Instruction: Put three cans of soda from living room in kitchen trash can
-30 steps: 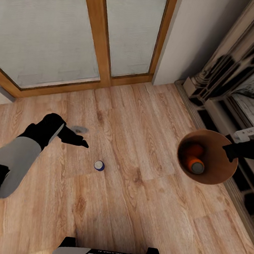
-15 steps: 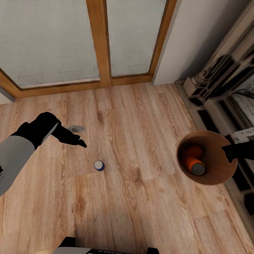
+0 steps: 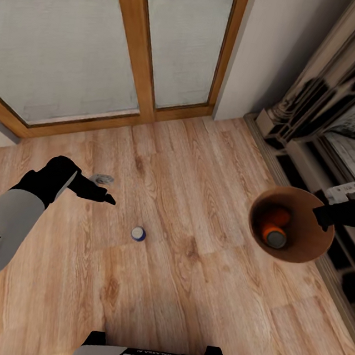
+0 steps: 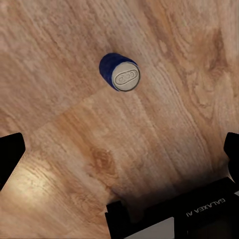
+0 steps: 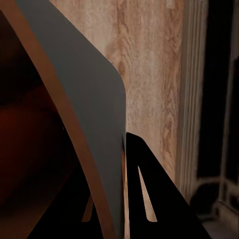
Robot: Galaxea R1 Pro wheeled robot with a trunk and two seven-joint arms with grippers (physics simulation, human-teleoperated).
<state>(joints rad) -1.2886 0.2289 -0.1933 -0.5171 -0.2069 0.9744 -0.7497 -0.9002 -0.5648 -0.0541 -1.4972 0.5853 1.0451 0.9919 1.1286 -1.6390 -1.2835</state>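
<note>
Light wood floor (image 3: 185, 290) w/ small grey disc (image 3: 102, 179) nr glass doors (image 3: 77, 46), wood-framed. White wall (image 3: 267, 49) beside; dark fireplace surround (image 3: 316, 100) at right.

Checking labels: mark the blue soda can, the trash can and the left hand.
blue soda can (image 3: 138, 233), head view, metal top.
trash can (image 3: 307, 240), head view, inner wall.
left hand (image 3: 98, 194), head view, between fingertips.
</note>
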